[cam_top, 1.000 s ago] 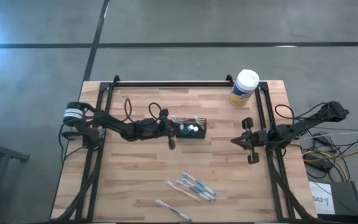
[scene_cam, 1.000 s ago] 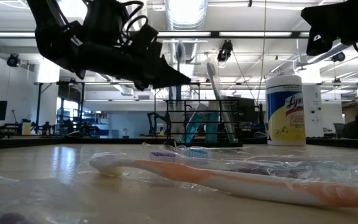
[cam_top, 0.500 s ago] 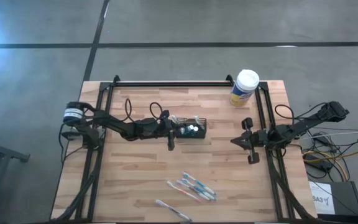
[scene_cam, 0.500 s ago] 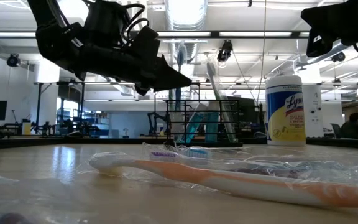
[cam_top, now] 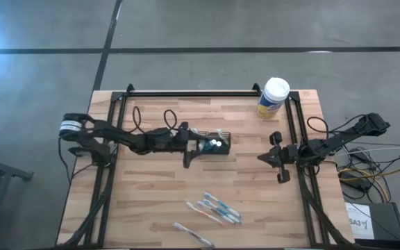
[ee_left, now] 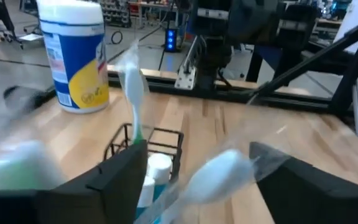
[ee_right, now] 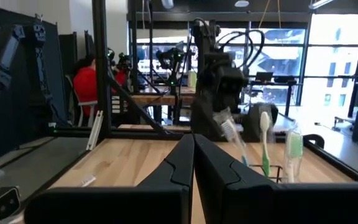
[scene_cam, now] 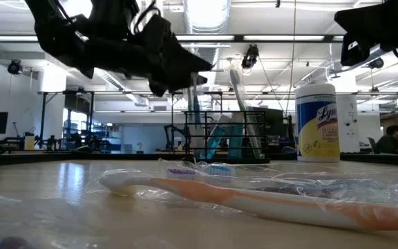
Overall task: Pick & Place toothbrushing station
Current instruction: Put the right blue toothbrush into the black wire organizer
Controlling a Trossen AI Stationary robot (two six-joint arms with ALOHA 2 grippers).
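Note:
The toothbrushing station (cam_top: 216, 143), a small black mesh caddy, stands on its base on the wooden table, near the centre, with toothbrushes (ee_right: 265, 140) upright in it. My left gripper (cam_top: 190, 145) reaches level from the table's left side and hovers over the caddy's left end, above its rim (ee_left: 148, 140). It is open wide (ee_left: 197, 152). A blurred, wrapped toothbrush (ee_left: 219, 177) shows between the spread fingers, and I see no finger on it. My right gripper (cam_top: 262, 158) waits shut (ee_right: 193, 146) near the table's right edge.
A white-lidded canister with a yellow label (cam_top: 274, 97) stands at the far right corner. Several wrapped toothbrushes (cam_top: 215, 208) lie toward the near edge, and another (cam_top: 193, 235) lies right at it. Black frame rails (cam_top: 186, 92) run along the table's far and side edges.
My left gripper has risen a little above the caddy and drawn back slightly toward the table's left edge. In the low view its fingertips have parted. The caddy has stayed where it was.

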